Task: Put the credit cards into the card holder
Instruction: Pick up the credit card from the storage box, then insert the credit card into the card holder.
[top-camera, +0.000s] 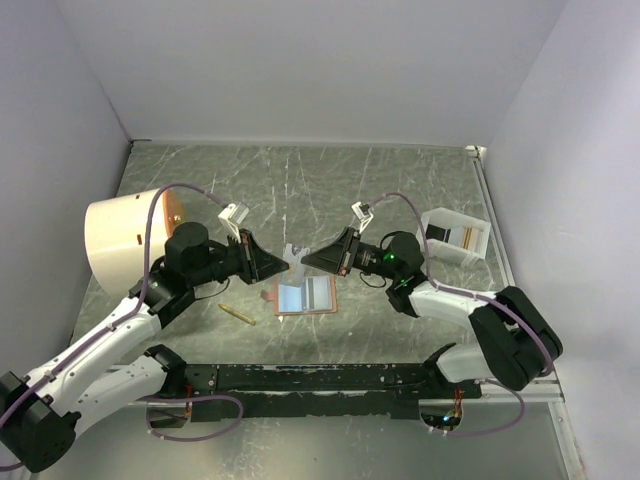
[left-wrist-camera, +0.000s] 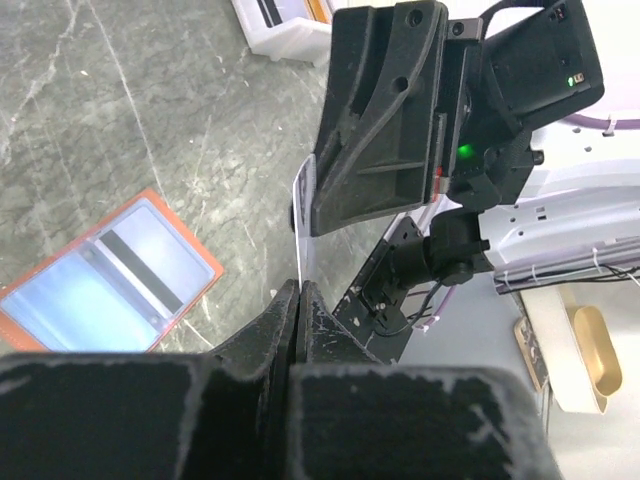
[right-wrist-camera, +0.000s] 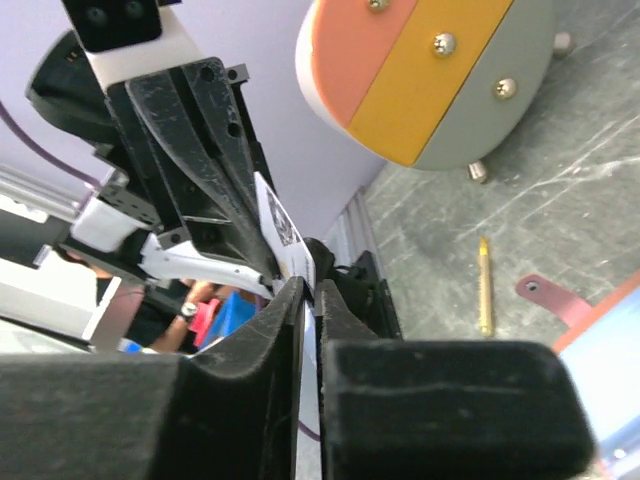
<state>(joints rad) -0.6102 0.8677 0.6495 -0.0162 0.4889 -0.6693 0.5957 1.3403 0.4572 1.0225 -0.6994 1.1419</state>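
While the left jaws and right jaws both clamp one credit card (top-camera: 293, 257) above the bench (top-camera: 400, 190), the card holder (top-camera: 278, 298) lies open below, flanked by cylinder (top-camera: 115, 240) and tray (top-camera: 450, 252).

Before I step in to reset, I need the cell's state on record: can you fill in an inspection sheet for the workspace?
Surface: marbled grey-green table.
Job's things: one credit card held on edge between both grippers; card holder lying open with a second card in it.
Clutter: cream cylinder, gold stick, white tray with striped flat items.
Grippers: left gripper shut on the credit card; right gripper shut on its other side.
Cables: purple cables loop over both arms, away from the credit card.
Surroundings: pale walls on three sides.
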